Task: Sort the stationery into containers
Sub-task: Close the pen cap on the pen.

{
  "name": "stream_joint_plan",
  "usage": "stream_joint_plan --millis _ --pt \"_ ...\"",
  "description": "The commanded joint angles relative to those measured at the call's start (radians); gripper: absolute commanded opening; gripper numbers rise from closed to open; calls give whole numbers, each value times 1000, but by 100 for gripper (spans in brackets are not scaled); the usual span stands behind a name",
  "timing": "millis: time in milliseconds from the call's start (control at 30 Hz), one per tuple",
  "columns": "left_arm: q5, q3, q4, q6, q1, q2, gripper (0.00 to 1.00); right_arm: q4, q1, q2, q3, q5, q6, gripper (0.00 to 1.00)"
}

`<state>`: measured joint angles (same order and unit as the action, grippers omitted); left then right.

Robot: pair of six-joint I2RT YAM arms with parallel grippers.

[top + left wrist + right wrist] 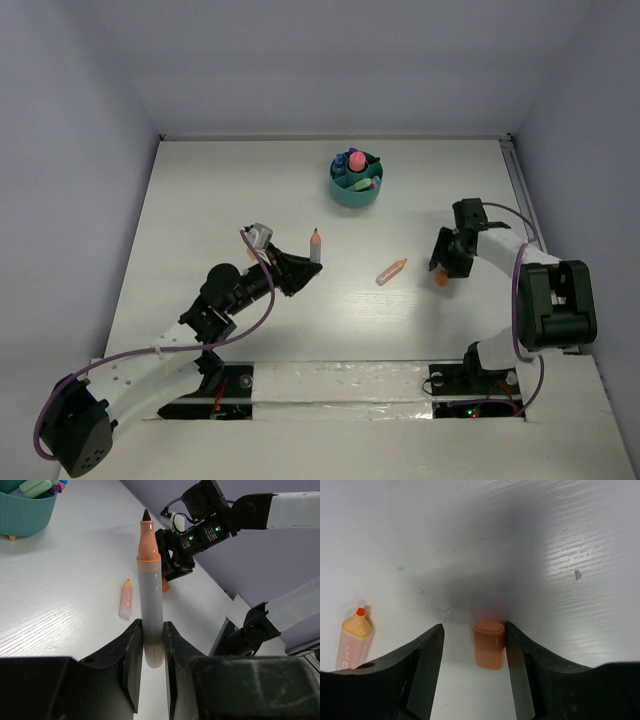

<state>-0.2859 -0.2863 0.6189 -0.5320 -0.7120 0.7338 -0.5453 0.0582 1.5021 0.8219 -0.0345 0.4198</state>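
Note:
My left gripper (152, 628) is shut on the lower end of a grey marker (150, 600) with an orange nose and a bare dark tip, held above the table (230, 190). The same marker (316, 246) shows left of centre in the top view. My right gripper (474, 630) stands open, low over the table, around a small orange cap (489, 644). The cap touches the right finger, and a gap separates it from the left one. A pale orange highlighter (391, 271) lies on the table between the arms. The teal container (355, 190) stands at the back with several items in it.
The highlighter (352, 637) lies to the left of the right gripper's fingers. Grey walls close in the table on three sides. The right arm (210, 527) shows beyond the held marker in the left wrist view, with the container (25, 512) at its far left.

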Motion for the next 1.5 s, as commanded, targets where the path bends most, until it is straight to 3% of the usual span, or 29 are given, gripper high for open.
stream_joint_plan --millis 0,233,367,433,533,800,933,1067,1167,1267,1467 --pt "1 -1 30 15 -4 -24 0 -41 11 3 -6 -7 20 57" --pt "1 -2 28 17 -14 -22 0 -31 11 9 -9 73 45 48" --pt "1 -1 30 17 -14 -22 0 -33 11 14 -4 82 48 32" --pt "-2 -1 31 17 -14 -19 0 -31 11 3 0 91 47 18" --pt "-12 -2 42 15 -14 -5 0 -13 11 -46 0 85 47 9" --pt "-77 4 123 9 -14 73 0 89 107 -373 92 -48 155 9" --pt "-136 19 176 15 -14 88 0 278 279 -411 140 -61 226 10" --pt "-150 38 212 26 -14 76 0 610 426 -392 132 -38 292 10" --pt "-128 38 212 30 -14 95 0 743 569 -318 161 28 286 10" --pt "-87 32 185 47 -14 104 0 801 644 -232 218 114 237 10" --pt "-56 30 170 67 -14 124 0 861 700 -163 256 111 217 10"
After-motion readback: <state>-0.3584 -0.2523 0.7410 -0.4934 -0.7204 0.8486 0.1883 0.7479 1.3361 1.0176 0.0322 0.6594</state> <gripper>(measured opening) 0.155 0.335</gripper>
